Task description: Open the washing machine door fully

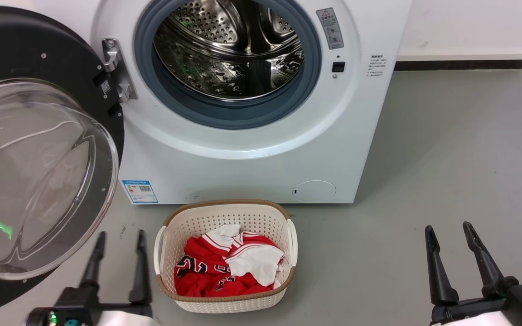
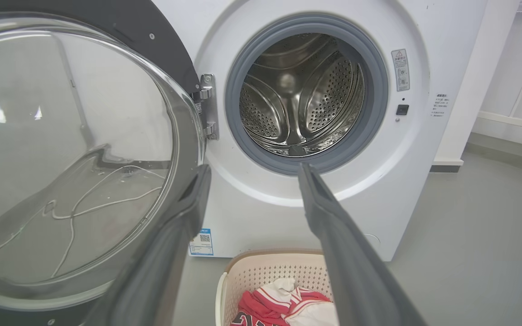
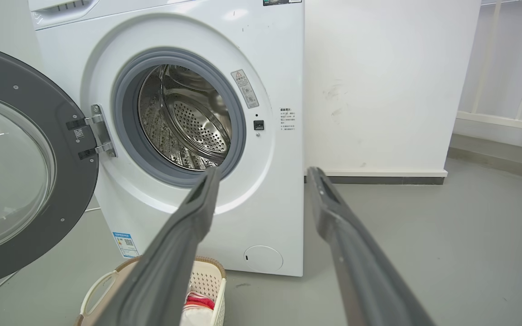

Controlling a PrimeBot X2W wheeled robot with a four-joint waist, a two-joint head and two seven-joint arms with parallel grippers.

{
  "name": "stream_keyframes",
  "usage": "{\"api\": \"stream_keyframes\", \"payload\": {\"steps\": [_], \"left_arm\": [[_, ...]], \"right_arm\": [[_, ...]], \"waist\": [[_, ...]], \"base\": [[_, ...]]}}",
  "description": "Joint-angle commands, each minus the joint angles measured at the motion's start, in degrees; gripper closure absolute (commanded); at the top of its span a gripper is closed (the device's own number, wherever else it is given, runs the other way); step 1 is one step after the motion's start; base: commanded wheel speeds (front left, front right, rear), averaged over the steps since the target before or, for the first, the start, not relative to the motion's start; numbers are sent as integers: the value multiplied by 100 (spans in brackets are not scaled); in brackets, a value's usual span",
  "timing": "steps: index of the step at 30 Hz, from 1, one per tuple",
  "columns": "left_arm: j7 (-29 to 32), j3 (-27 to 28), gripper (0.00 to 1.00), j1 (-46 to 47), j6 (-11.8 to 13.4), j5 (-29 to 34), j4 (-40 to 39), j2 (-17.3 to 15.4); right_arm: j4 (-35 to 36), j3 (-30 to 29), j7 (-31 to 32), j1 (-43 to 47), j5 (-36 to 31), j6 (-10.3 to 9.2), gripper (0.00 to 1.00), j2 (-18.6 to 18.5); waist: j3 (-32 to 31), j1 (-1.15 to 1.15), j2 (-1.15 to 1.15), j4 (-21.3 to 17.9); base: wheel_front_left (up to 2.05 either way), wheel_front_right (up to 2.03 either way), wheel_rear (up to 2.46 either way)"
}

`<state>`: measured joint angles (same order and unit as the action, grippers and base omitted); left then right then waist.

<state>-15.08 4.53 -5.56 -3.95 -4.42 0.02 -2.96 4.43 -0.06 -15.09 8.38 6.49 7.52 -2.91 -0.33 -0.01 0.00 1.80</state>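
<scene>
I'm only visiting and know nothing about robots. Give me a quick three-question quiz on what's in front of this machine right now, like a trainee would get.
1. True or false: the washing machine door is swung open, hanging to the left of the drum.
2. What lies in the laundry basket? A) red and white clothing B) blue towels C) nothing
3. Fill in: the left pincer and right pincer are both ____, holding nothing.
Key: 1 true; 2 A; 3 open.
</scene>
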Motion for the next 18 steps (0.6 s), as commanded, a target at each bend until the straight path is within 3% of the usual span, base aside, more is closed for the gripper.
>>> {"api": "stream_keyframes", "payload": {"steps": [1,18], "left_arm": [[-13,-118,0,-68,45,-40,41,7],[-13,-266,0,-31,360,80,49,7]], "right_arm": [[28,6,-10,75,-18,-6,0,6],[17,-17,-10,124,69,-6,0,6]], "waist": [[-8,1,0,-50],[15,1,0,-167]], "base": [[0,0,0],[0,0,0]]}}
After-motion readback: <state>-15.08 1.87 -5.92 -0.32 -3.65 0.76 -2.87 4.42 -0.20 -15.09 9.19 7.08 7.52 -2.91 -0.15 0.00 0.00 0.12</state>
